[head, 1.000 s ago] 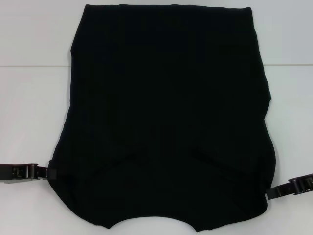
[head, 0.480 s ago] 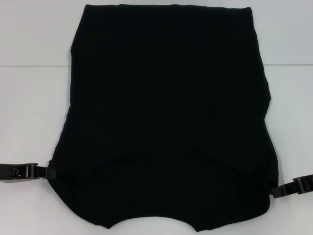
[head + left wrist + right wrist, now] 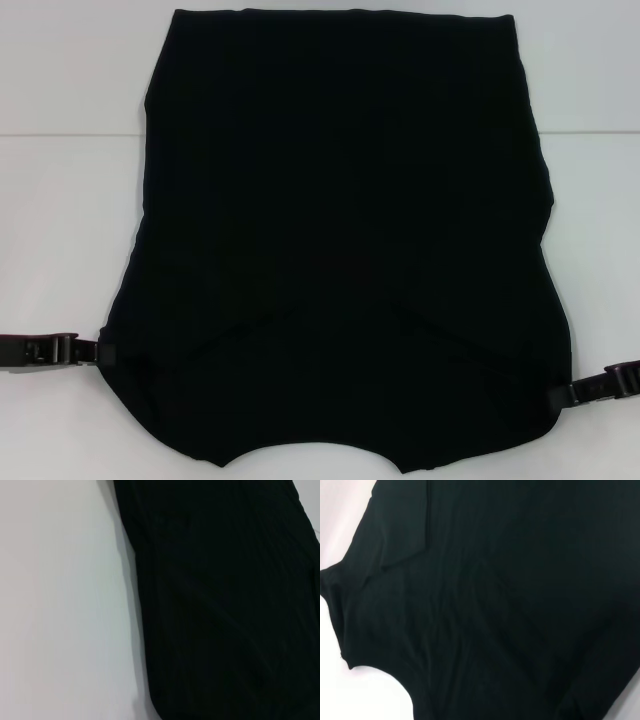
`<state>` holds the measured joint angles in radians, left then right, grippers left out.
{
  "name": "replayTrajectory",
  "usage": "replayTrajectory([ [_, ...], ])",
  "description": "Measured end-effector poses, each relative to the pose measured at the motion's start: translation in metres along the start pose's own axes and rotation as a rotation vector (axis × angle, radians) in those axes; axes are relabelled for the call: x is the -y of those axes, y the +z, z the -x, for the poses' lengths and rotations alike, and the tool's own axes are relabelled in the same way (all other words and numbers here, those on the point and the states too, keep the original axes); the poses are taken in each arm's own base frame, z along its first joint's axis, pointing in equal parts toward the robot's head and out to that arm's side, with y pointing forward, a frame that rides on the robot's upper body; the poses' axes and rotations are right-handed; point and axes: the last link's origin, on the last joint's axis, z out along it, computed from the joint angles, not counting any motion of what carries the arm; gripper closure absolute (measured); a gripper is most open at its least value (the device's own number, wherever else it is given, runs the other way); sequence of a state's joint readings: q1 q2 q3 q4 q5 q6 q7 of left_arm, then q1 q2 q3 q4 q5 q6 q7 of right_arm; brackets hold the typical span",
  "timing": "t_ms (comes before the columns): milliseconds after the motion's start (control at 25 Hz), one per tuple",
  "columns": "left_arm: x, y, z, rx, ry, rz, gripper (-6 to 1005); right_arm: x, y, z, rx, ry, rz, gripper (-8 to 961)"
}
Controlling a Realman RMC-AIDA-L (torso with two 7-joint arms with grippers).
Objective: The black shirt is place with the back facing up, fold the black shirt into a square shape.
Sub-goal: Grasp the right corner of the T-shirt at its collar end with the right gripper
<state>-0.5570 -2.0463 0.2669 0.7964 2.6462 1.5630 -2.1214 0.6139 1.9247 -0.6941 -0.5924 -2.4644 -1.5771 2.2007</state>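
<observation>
Both grippers at the shirt's near side edges, ready for the fold.
I keep the left gripper (image 3: 105, 352) and right gripper (image 3: 560, 394) level at the black shirt (image 3: 340, 230) near the bench (image 3: 60, 250) front edge; whether the jaws hold cloth I cannot tell.

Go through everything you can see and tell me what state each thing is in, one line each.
Shirt: spread flat on the table, plain black side up, sleeves folded in, no lettering showing.
Left gripper: low at the shirt's left edge, near the bottom corner.
Right gripper: low at the shirt's right edge, near the bottom corner.
Table: white, bare on both sides of the shirt.
</observation>
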Motion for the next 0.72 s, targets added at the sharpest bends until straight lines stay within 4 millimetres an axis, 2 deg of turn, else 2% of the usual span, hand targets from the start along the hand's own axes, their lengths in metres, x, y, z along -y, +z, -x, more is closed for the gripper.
replayTrajectory([
  [320, -0.0009, 0.0003, -0.0019, -0.001, 0.004, 0.001, 954, 0.0025, -0.0044, 0.0012, 0.020, 0.030, -0.004, 460],
  [440, -0.0006, -0.0002, -0.0031, -0.003, 0.007, -0.002, 953, 0.0039, -0.0049, 0.0007, 0.023, 0.046, -0.009, 425],
  [720, 0.0006, -0.0006, -0.0052, -0.009, 0.010, -0.011, 953, 0.0021, -0.0022, 0.0022, 0.001, 0.053, -0.013, 425],
])
